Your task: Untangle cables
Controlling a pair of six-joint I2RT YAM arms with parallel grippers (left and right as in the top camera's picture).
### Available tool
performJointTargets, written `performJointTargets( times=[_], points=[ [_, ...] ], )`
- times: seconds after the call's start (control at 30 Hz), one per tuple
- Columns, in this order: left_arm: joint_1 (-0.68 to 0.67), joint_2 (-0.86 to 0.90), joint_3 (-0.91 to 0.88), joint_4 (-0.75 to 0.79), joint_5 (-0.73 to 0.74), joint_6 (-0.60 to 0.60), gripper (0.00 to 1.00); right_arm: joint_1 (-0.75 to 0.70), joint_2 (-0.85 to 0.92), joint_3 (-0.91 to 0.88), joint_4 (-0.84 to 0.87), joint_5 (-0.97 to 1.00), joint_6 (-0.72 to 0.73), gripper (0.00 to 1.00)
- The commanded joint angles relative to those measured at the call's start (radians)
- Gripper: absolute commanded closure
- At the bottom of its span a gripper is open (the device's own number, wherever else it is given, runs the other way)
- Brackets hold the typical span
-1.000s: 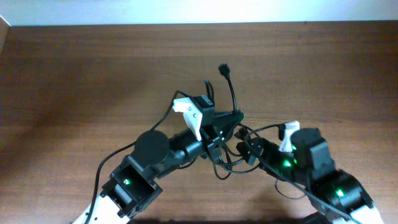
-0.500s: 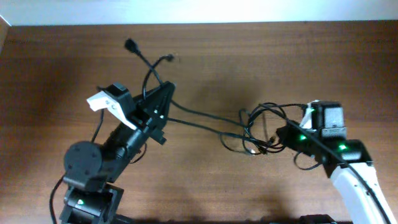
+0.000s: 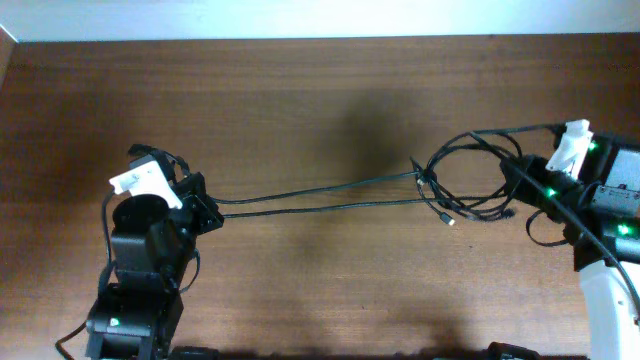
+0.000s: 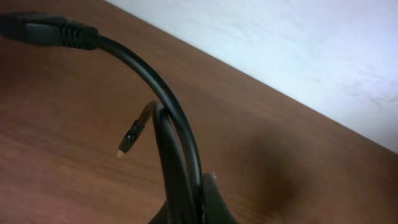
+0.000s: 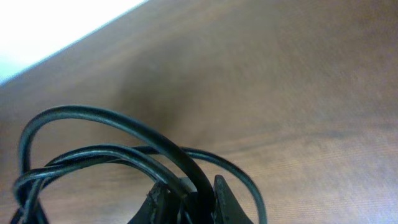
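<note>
The cables are thin black cords. Two strands (image 3: 320, 195) stretch taut across the wooden table between my grippers. The rest hangs in loose loops (image 3: 462, 160) beside the right one, with a small metallic plug (image 3: 451, 221) dangling. My left gripper (image 3: 207, 207) is shut on the cables' left end. In the left wrist view the cords (image 4: 180, 143) rise from between the fingers, with a thick plug (image 4: 50, 31) and a thin plug tip (image 4: 127, 140) sticking out. My right gripper (image 3: 512, 180) is shut on the looped cords (image 5: 124, 134), pinched between its fingertips (image 5: 225, 198).
The brown table (image 3: 320, 90) ends at a white edge (image 3: 300, 20) along the back. Both arm bases stand near the front edge, left arm (image 3: 140, 290) and right arm (image 3: 610, 280). Thicker black wires run along each arm.
The arms have pulled apart, left going left and right going right. The tangled bundle from mid-table is now drawn out into two long strands with loops at the right.
</note>
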Motion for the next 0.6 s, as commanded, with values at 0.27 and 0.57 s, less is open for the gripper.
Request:
performJointTargets(
  times=[0.27,0.57],
  points=[
    [0.188,0.043,0.016,0.343,-0.076,-0.063,1.00,-0.135,0.036,0.100,0.139,0.293,-0.040,0.79],
    [0.196,0.214,0.016,0.937,1.128,0.084,1.00,-0.135,0.064,0.100,0.135,-0.148,-0.016,0.57]
  ],
)
